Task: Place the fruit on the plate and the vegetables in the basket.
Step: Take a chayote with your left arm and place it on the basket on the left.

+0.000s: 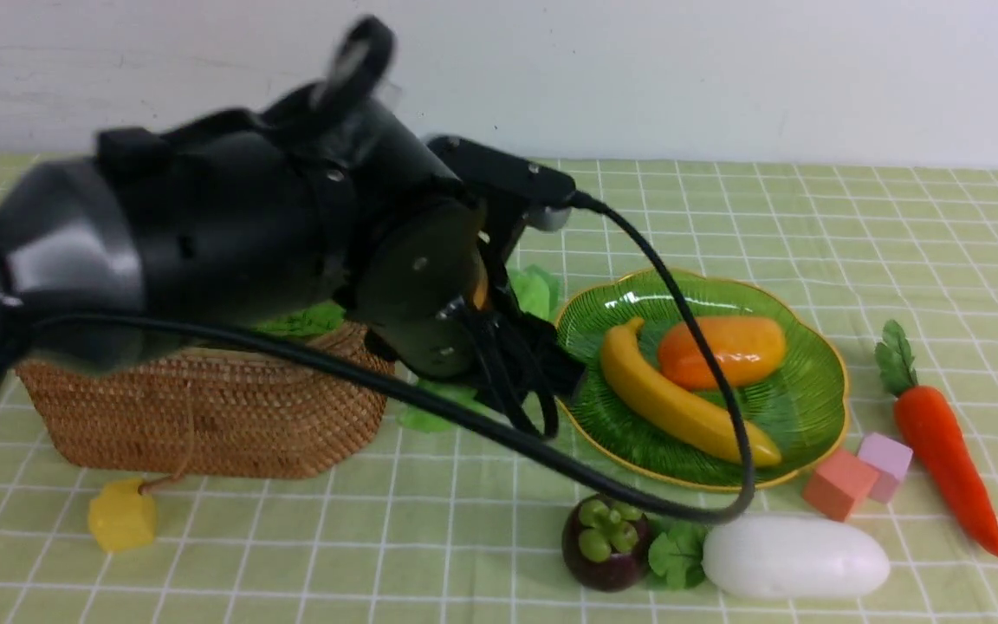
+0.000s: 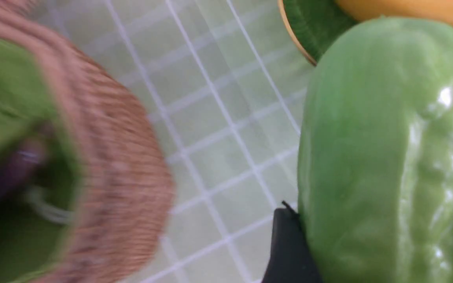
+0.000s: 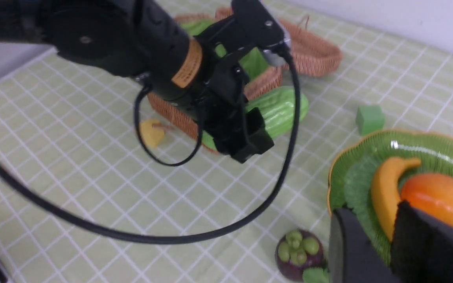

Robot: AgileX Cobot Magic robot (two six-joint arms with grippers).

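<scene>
My left gripper [image 3: 250,135] is shut on the light green ridged gourd [image 3: 279,110] and holds it above the cloth between the wicker basket [image 1: 204,416] and the green plate [image 1: 819,347]. The gourd [image 2: 383,149] fills the left wrist view beside one black finger [image 2: 287,243]. A blurred purple shape [image 2: 10,173] lies inside the basket. The banana [image 1: 672,399] and mango [image 1: 724,351] lie on the plate. The mangosteen [image 1: 605,542], white radish [image 1: 793,556] and carrot [image 1: 949,451] lie on the cloth. My right gripper [image 3: 383,220] is open and empty, held high off to the right.
A salmon cube [image 1: 839,484] and a lilac cube [image 1: 887,464] sit by the plate's front right. A yellow cube [image 1: 122,516] lies before the basket, a green cube [image 3: 369,118] behind the plate. The left arm's black cable [image 1: 638,494] loops over the plate. The basket lid [image 3: 313,55] lies open behind.
</scene>
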